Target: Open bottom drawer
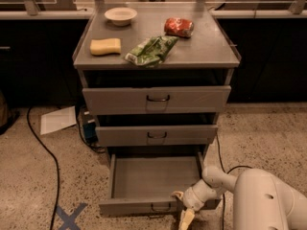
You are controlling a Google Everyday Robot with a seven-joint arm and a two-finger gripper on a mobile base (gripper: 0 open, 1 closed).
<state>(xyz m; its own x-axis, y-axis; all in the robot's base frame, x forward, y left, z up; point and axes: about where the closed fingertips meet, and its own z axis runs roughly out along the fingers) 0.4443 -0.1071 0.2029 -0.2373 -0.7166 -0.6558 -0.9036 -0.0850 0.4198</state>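
Note:
The bottom drawer of the grey metal cabinet stands pulled out, showing its plain grey tray with nothing in it. Its small dark loop handle is at the centre of the front. My gripper is at the drawer front's right end, just right of the handle, with one pale finger pointing down below the front edge. My white arm comes in from the lower right.
The middle drawer and top drawer are shut. On the cabinet top lie a white bowl, a yellow sponge, a green bag and a red can. A black cable, paper and blue tape cross lie on the floor.

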